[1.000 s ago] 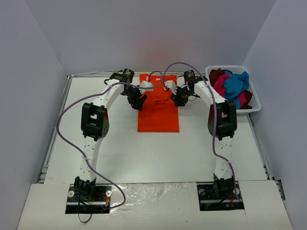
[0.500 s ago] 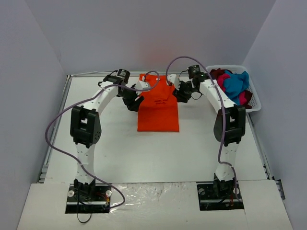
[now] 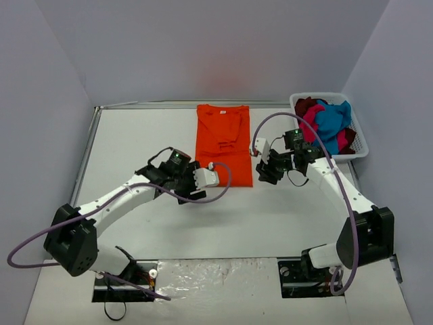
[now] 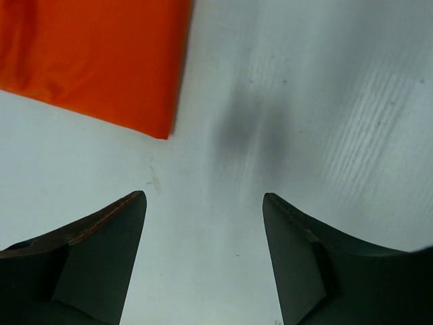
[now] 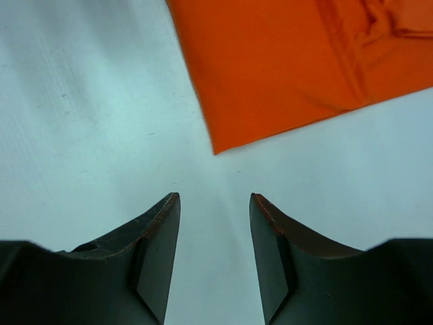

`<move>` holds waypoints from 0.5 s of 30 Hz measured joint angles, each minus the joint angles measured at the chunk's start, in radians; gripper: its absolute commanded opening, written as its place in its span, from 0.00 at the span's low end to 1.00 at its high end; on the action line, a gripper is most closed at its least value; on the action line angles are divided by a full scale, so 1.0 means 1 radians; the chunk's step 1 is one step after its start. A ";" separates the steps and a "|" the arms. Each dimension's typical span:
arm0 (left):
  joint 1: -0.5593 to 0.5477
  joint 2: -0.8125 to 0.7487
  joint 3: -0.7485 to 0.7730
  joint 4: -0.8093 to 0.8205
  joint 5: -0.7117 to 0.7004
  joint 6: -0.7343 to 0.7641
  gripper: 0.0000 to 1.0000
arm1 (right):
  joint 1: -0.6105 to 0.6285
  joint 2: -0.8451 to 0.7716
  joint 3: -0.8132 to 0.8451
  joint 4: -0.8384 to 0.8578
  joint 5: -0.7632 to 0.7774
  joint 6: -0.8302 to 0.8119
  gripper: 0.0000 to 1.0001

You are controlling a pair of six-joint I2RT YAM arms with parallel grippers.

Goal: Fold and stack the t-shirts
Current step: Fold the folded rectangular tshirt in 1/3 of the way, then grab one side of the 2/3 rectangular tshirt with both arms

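Our left gripper (image 4: 204, 196) and right gripper (image 5: 214, 196) hover empty, jaws apart, each just short of a near corner of the orange t-shirt (image 3: 223, 145), a long strip reaching the table's (image 3: 135, 135) far edge. Next, we judge, both must pinch those corners and fold them away; other t-shirts (image 3: 328, 122) wait in the far-right basket (image 3: 362, 146).

Expect even, diffuse overhead light in every view. The orange t-shirt (image 3: 223, 145) throws a faint orange tint onto the back wall (image 3: 216, 81). In the left wrist view, one soft grey shadow spreads across the table (image 4: 338, 101).
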 measured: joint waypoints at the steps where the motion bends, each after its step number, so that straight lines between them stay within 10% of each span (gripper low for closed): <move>1: -0.026 -0.008 -0.047 0.033 -0.023 0.001 0.68 | 0.003 -0.027 -0.047 0.014 -0.003 0.015 0.43; 15: -0.076 0.094 -0.204 0.402 -0.214 -0.004 0.57 | 0.008 -0.072 -0.240 0.185 0.012 0.063 0.43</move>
